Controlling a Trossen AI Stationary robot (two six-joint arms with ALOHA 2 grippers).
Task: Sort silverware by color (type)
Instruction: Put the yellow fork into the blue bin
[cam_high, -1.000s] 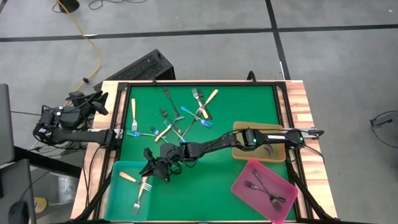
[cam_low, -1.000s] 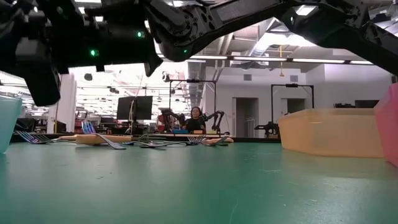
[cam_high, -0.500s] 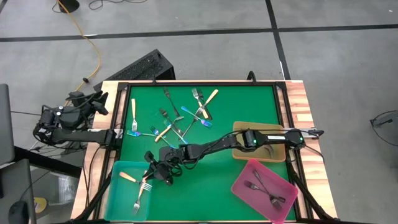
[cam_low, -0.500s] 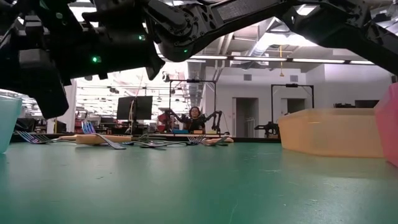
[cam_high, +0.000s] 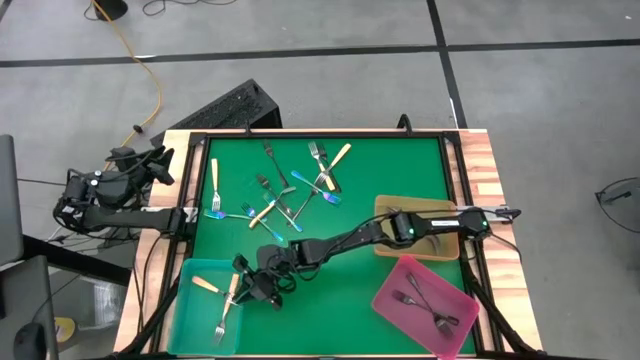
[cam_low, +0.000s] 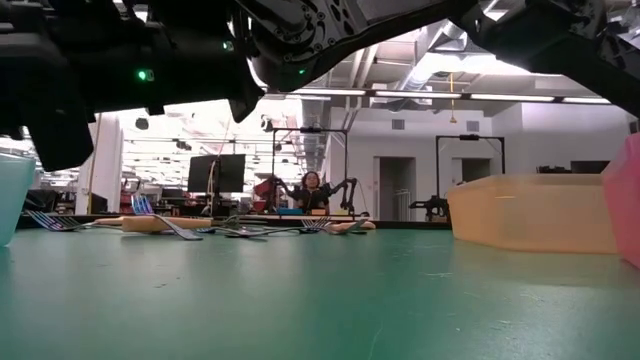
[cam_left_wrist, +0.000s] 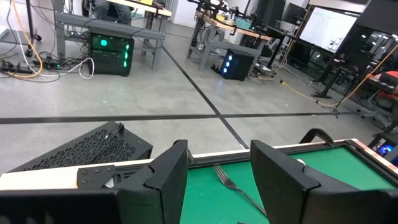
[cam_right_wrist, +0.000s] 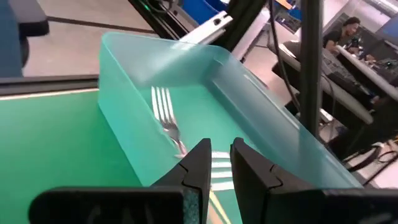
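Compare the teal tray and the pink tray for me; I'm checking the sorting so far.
The teal tray lies square at the mat's near-left corner; the pink tray sits tilted at the near right. The teal tray holds cream-handled forks, the pink tray dark forks. The right gripper hovers over the teal tray only. Both are shallow rectangular plastic trays.

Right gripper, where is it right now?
In the high view the right gripper reaches across the mat to the teal tray at the near-left corner, over the tray's right edge, holding nothing.

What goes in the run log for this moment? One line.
right gripper: over teal tray, slightly open, empty | left gripper: open, parked off table's left
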